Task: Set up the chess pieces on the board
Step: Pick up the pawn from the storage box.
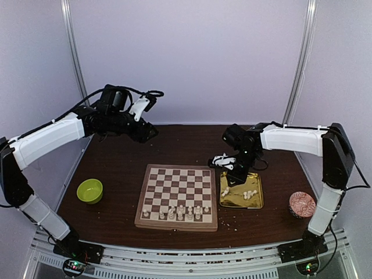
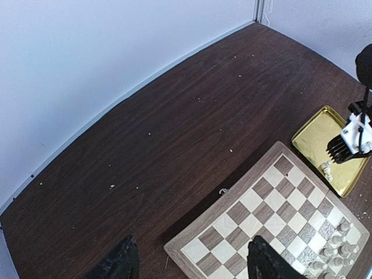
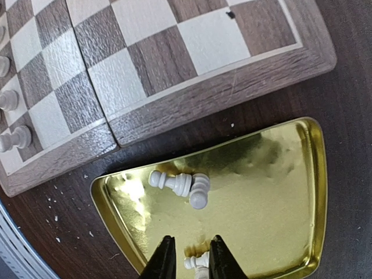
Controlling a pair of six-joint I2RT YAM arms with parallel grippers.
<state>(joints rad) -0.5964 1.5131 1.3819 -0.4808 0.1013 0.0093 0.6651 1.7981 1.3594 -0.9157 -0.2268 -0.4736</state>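
The board lies mid-table and shows in the left wrist view and the right wrist view. Several cream chess pieces stand on its near rows. More pieces lie in the gold tray: a pair near the board side and others seen through the gap between my right fingers. My right gripper hovers over the tray, jaws a narrow gap apart, gripping nothing I can see. My left gripper is partly open and empty, high above the board's far-left corner.
A green bowl sits left of the board. A round reddish patterned disc lies right of the tray. Crumbs are scattered over the dark wooden table. The walls stand close behind.
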